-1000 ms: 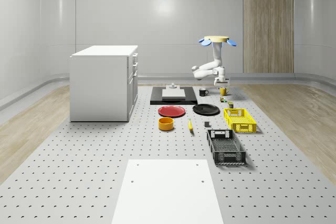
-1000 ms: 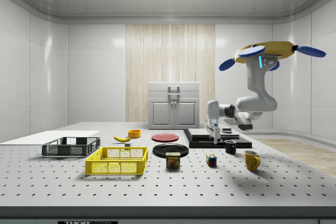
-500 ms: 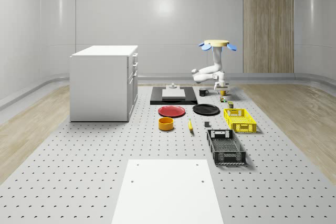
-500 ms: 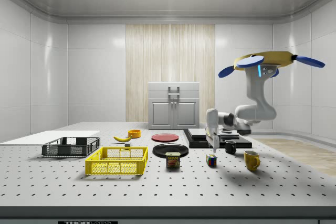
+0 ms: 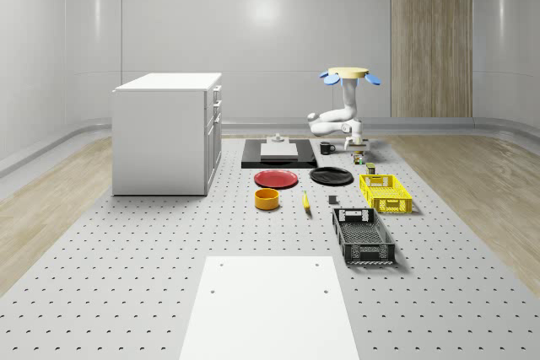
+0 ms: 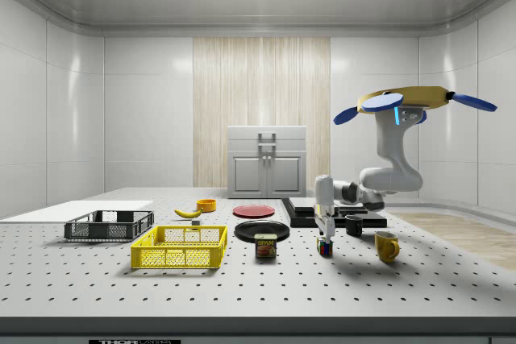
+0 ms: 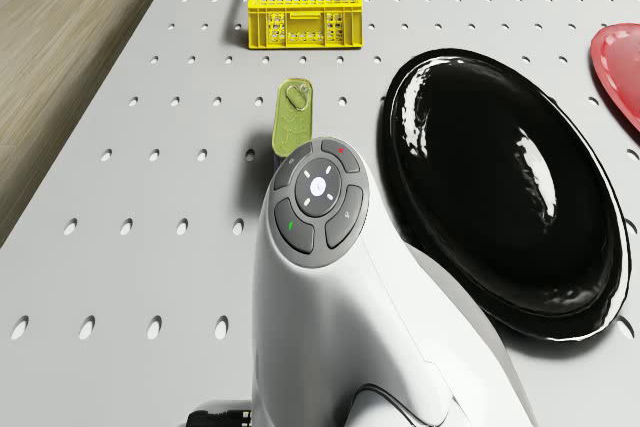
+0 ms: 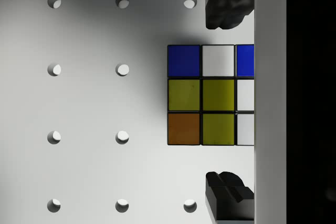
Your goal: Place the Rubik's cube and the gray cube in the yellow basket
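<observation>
Lower than a second ago, the gripper (image 8: 229, 98) now straddles the Rubik's cube (image 8: 210, 95), fingers (image 8: 227, 9) spread and clear of it. White perforated table (image 6: 242, 288), pale-walled room. From the side, the drone (image 6: 411, 102) hovers beyond the cube, right of the yellow basket (image 6: 181, 247). Cube partly cut off; blue, white, yellow, orange tiles.
</observation>
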